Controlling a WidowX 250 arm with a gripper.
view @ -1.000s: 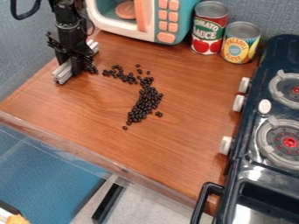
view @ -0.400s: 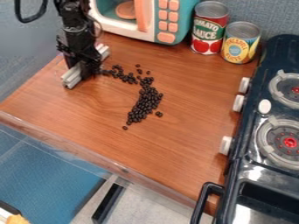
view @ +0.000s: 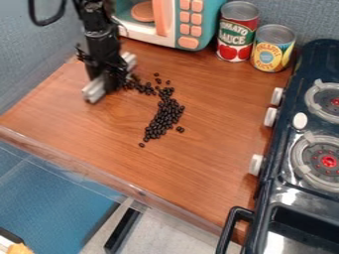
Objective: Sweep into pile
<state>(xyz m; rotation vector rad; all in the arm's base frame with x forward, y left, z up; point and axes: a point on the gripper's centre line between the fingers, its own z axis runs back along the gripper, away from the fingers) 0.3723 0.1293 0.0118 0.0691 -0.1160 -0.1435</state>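
My gripper (view: 114,78) hangs low over the upper left of the wooden counter, shut on a light grey bar-shaped sweeper (view: 95,90). The bar lies at a slant, its lower-left end sticking out toward the counter's left. Small black beans (view: 165,117) form a curved band: a dense part runs down the middle, and a thinner trail leads up and left to the gripper. At that trail's left end, beans touch or sit close against the gripper, which partly hides them. A few loose beans lie apart at the band's top, right side and lower tip.
A toy microwave (view: 187,25) stands at the back, with a tomato sauce can (view: 237,32) and a pineapple can (view: 272,48) beside it. The toy stove (view: 298,163) borders the right side. A clear raised edge (view: 132,191) runs along the counter's front.
The gripper and the grey sweeper have moved right and slightly down, up to the left end of the bean trail. The dense part of the beans has not moved.
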